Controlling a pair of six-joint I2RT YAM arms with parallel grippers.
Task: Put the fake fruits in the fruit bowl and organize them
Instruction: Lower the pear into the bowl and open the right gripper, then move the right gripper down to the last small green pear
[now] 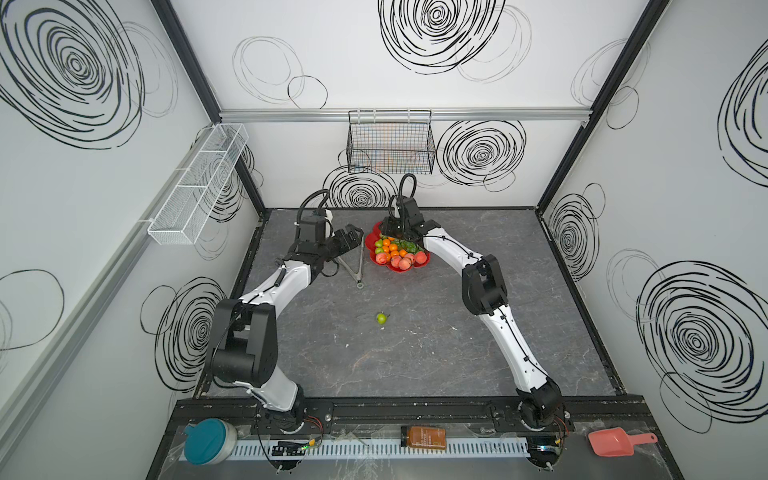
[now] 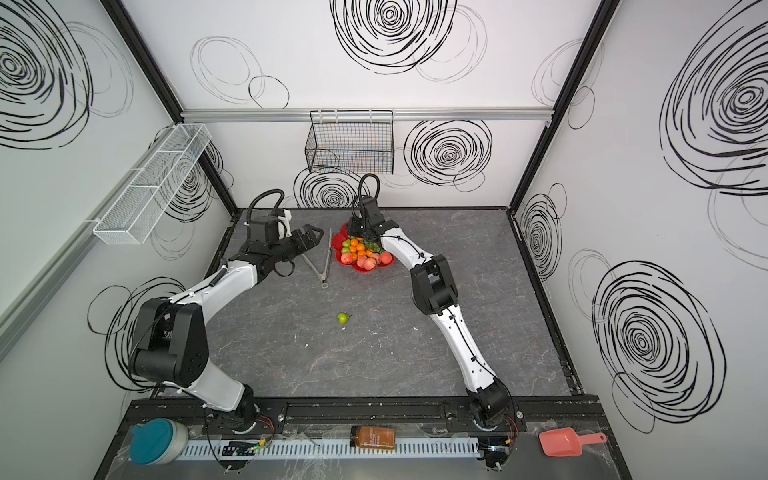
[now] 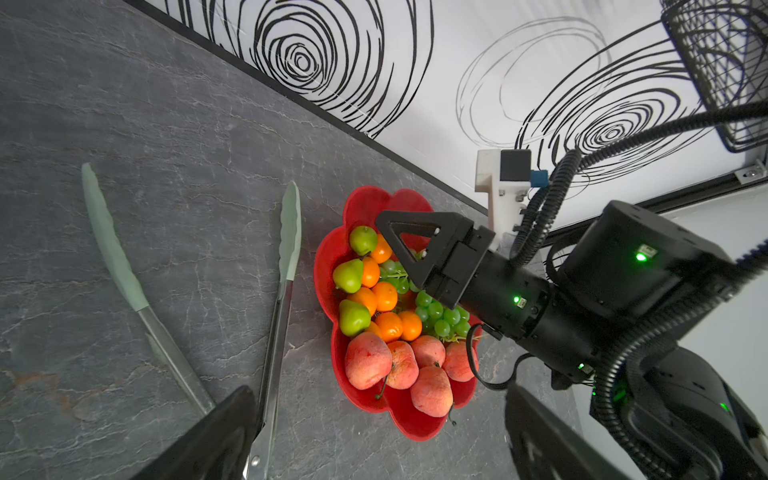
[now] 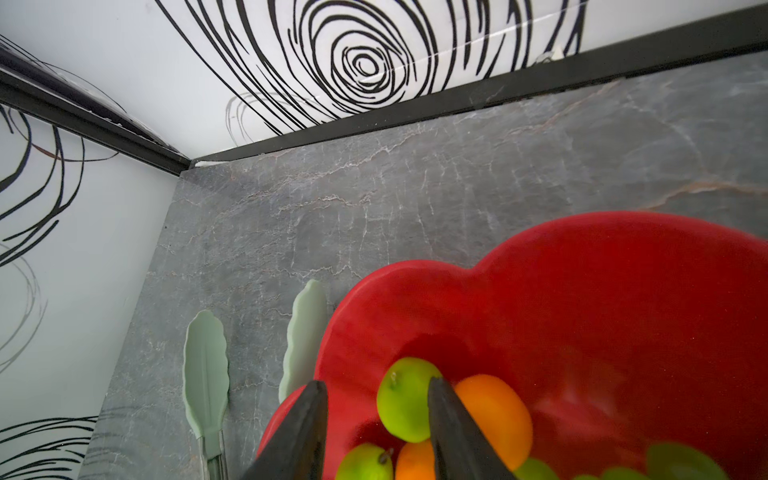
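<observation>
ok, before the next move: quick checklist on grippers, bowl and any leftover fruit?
1. Right gripper free: ok. Jaws apart over the fruit bowl, with a gap beside the pear between them.
2. Left gripper empty: ok. Open, nothing in it.
3. All fruit in the bowl: not ok. One stray pear lies on the table, well apart from the bowl.
4. Tongs clear of the rim: ok. One tip lies close beside it.
5. Room left in the bowl: ok. Bare red shows towards the back wall.
</observation>
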